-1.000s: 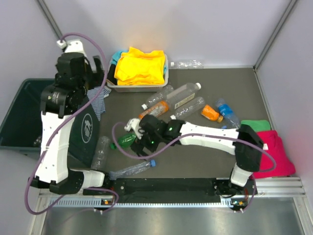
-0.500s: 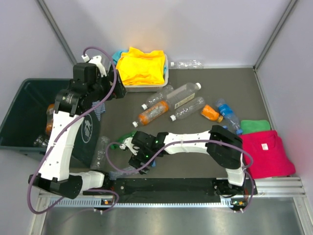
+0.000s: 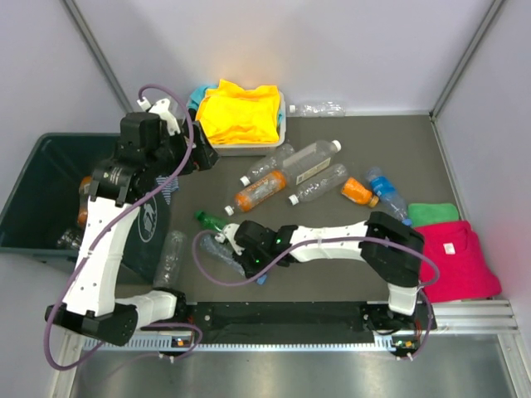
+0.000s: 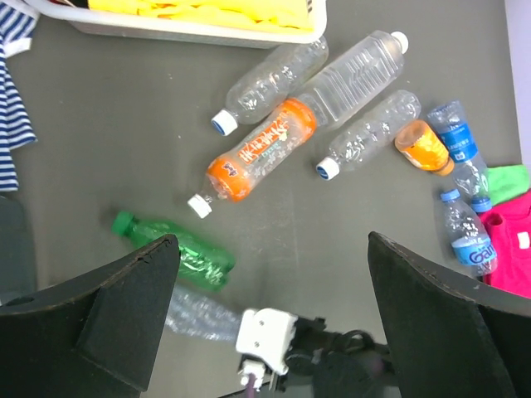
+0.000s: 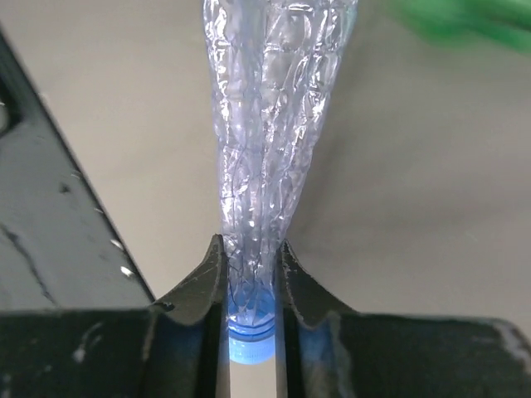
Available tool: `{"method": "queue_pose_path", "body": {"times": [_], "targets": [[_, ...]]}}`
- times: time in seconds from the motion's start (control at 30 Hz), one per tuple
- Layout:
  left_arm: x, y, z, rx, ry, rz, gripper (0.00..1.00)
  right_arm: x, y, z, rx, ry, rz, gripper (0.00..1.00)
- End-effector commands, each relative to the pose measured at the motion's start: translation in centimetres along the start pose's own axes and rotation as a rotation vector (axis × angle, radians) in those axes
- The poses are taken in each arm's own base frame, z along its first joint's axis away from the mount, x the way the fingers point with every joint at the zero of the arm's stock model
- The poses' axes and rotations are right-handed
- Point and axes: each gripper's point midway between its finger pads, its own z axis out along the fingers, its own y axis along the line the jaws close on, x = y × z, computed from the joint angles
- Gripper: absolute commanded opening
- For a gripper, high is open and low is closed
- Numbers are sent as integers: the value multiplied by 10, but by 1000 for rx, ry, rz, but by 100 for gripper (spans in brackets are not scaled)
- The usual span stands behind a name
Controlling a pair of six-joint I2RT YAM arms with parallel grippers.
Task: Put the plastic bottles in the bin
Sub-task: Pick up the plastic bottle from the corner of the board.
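While the left jaws gape empty, the right jaws clamp a crushed bottle [image 5: 265, 124] (blue cap).

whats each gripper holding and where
Right gripper pinches the crushed clear bottle at its neck, by the blue cap. Left gripper holds nothing.

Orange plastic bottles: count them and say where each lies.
3: long orange bottle mid-table; short orange bottle to its right; another orange bottle inside the dark green bin. The bin may hide more.

Top view looks down; left wrist from high, right wrist close; all share the crushed bottle [image 5: 270, 124].
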Motion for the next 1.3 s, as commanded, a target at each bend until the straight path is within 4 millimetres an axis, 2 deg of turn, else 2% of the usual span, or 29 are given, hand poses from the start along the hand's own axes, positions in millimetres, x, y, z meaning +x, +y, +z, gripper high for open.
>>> {"method": "queue_pose_path", "body": {"times": [0.0,0.07,0.2,0.3,0.33,0.53,0.63,0.77,0.87,0.9,0.93,0.97,1.0,1.03,1.1,1.13,1.17,1.23,1.27], "targets": [[-11,-13,-4,63,-54,-17,99,-37,-21,-55,95,-153,-8,0],[-10,-14,-3,71,-52,-24,99,-42,-28,-73,129,-187,-3,0],[-2,-18,4,107,-27,-41,99,-76,-43,-127,195,-344,36,0],[6,-22,8,141,-2,-48,99,-100,-56,-155,267,-435,69,0],[9,-23,9,154,8,-50,99,-114,-57,-168,274,-477,76,0],[13,-40,9,262,3,-71,99,-155,-63,-192,291,-563,105,0],[16,-40,14,277,-5,-91,99,-170,-63,-201,287,-612,123,0],[30,-29,28,238,14,-120,99,-183,-50,-215,228,-665,87,0],[28,-24,36,218,-11,-141,89,-183,-42,-216,185,-663,47,0],[25,-23,37,215,-29,-142,75,-183,-41,-216,178,-663,43,0],[22,-21,38,202,-42,-146,67,-181,-40,-214,173,-654,38,2],[21,-21,38,200,-47,-150,61,-182,-39,-215,168,-655,36,5],[20,-21,39,198,-51,-149,42,-181,-40,-214,171,-650,39,7],[17,-21,38,197,-59,-145,35,-180,-41,-213,177,-647,47,10],[15,-18,38,175,-59,-132,24,-178,-47,-212,197,-634,70,37],[13,-15,36,147,-50,-129,15,-176,-54,-211,214,-626,86,50],[8,-7,37,94,-65,-116,12,-172,-59,-210,228,-613,110,74],[-8,1,32,24,-92,-98,8,-168,-71,-211,252,-605,140,89],[-7,9,29,-27,-77,-84,8,-165,-73,-210,255,-599,151,99]]}}
